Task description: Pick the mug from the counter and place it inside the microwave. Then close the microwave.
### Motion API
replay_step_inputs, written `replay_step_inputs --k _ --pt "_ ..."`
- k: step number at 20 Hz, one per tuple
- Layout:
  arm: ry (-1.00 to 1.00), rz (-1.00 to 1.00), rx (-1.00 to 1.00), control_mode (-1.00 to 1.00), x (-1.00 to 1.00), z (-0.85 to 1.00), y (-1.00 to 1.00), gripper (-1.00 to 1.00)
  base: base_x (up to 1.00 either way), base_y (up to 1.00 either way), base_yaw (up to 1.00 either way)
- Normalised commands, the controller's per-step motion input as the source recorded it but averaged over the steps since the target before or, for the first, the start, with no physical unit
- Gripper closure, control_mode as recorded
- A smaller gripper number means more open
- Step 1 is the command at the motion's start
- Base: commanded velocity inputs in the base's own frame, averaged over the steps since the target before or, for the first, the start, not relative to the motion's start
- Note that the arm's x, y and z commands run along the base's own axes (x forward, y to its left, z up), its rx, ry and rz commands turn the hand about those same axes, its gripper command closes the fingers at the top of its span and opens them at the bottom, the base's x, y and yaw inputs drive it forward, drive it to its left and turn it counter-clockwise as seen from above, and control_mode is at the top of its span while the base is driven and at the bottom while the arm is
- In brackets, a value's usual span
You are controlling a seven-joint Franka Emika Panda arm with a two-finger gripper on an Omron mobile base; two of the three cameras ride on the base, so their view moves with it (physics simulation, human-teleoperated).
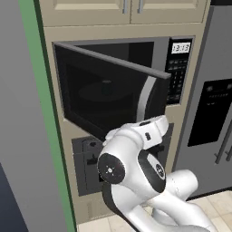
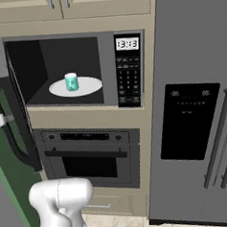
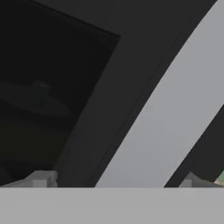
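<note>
The teal mug (image 2: 71, 82) stands upright on the white turntable (image 2: 87, 86) inside the black microwave (image 2: 63, 56). Its door (image 1: 104, 90) hangs partly open, swung out to the left, with the curved handle (image 1: 146, 97) on its free edge. My hand (image 1: 152, 129) sits at the lower end of that handle. In the hand view my gripper (image 3: 116, 181) is open, one fingertip (image 3: 41, 179) on either side of the pale handle bar (image 3: 162, 131), close to it. Through the dark door glass the mug (image 3: 39, 92) shows dimly. The counter is out of view.
A black wall oven (image 2: 87, 155) sits right under the microwave. A tall grey fridge (image 2: 196, 105) stands to the right. Beige cabinets (image 2: 69, 3) run above. A green-edged wall (image 1: 41, 113) borders the left, close to the open door.
</note>
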Motion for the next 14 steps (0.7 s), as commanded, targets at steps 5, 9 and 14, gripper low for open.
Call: replay_step_inputs --k 5,9,14 --pt "0.07 0.03 0.0 -1.0 0.57 0.0 -0.23 -1.0 0.0 0.0 0.0" --pt "0.05 0.0 0.0 -1.0 0.74 0.0 -0.16 -1.0 0.0 0.0 0.0" --pt "0.04 0.0 0.0 -1.0 0.76 0.0 -0.15 -1.0 0.0 0.0 0.0"
